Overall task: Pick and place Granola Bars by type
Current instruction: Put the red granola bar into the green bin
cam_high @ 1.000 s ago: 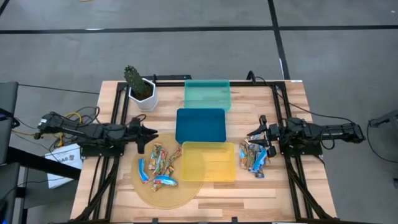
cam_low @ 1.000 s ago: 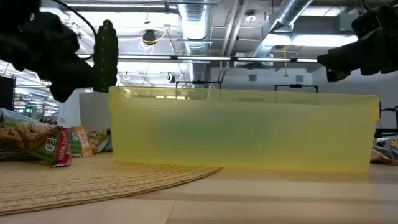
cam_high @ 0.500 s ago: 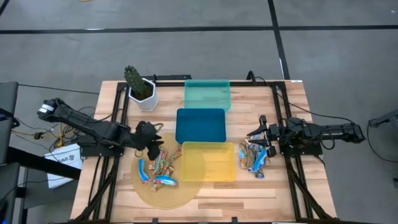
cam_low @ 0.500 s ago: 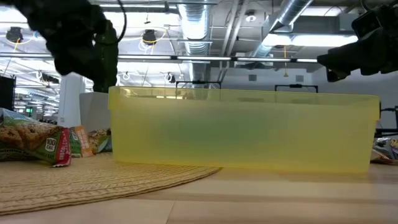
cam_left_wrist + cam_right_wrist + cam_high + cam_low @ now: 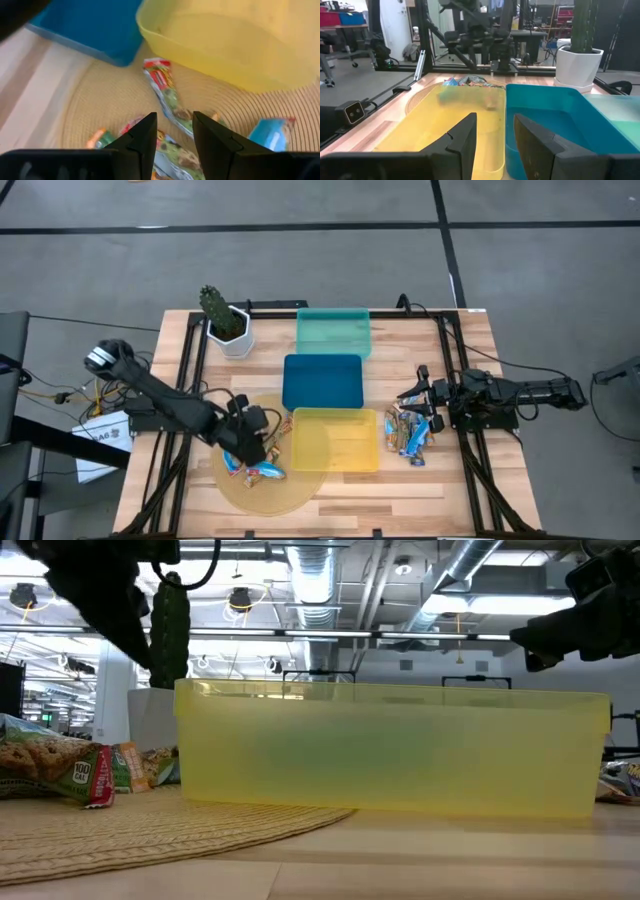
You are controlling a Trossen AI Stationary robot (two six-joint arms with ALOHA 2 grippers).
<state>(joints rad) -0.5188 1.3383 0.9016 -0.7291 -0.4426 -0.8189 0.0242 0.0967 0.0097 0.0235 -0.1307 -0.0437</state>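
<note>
Several Granola Bars (image 5: pixel 252 452) lie in a heap on a round woven mat (image 5: pixel 290 492) at the table's near left. A second heap (image 5: pixel 410 430) lies on the wood right of the yellow tray (image 5: pixel 340 442). My left gripper (image 5: pixel 256 442) hovers open above the mat's heap, pointing down at a slant. In the left wrist view, a red-green bar (image 5: pixel 162 87) and a blue one (image 5: pixel 270 132) lie beyond its fingers (image 5: pixel 174 131), with nothing held between them. My right gripper (image 5: pixel 414 396) waits open at the table's right, pointing level over the trays (image 5: pixel 495 131).
The blue tray (image 5: pixel 322 380) and the teal tray (image 5: pixel 333 332) stand in a row behind the yellow one, which partly overlaps the mat. A potted cactus (image 5: pixel 225 320) stands at the far left. Black frame rails (image 5: pixel 190 360) run along both table sides.
My left gripper has swung from its place at the table's left edge toward the right and near side, out over the mat's heap of bars. It has tipped from level to pointing downward. Its fingers stay open. The bars lie as before.
</note>
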